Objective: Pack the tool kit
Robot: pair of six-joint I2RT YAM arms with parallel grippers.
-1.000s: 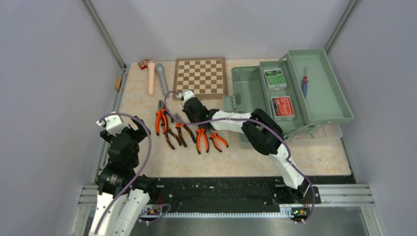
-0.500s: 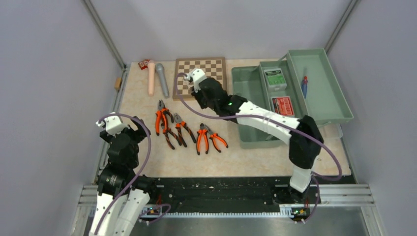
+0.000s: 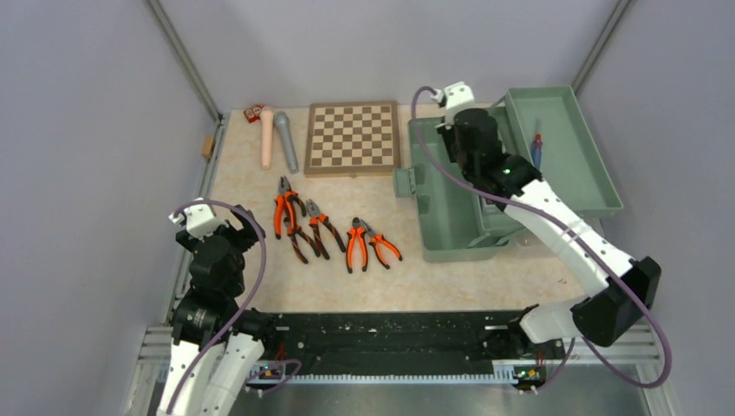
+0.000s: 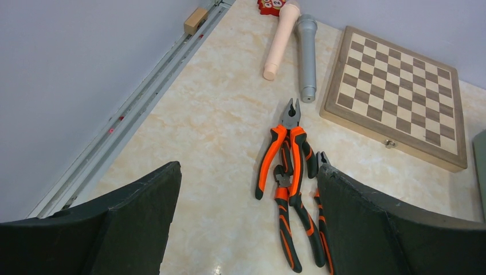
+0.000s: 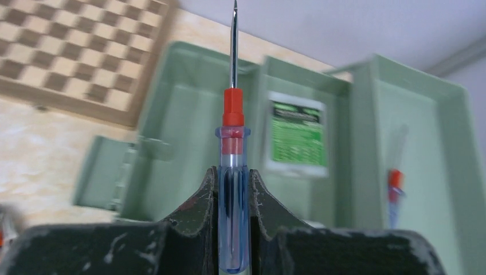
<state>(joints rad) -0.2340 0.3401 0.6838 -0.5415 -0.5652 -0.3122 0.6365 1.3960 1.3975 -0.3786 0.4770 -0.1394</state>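
Toolbox (image 5: 172, 109) with green-labelled box (image 5: 298, 136), print blurred

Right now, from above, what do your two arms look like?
The left arm and right arm are jointed white-and-black segments, each trailing a looping purple cable. A small green light glows on the right one. Its fingers are dark, scuffed wedges.

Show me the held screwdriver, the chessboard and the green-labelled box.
screwdriver (image 5: 233, 146), right wrist view, top of the handle.
chessboard (image 3: 353, 137), top view, middle of the board.
green-labelled box (image 5: 297, 136), right wrist view, middle of its label.
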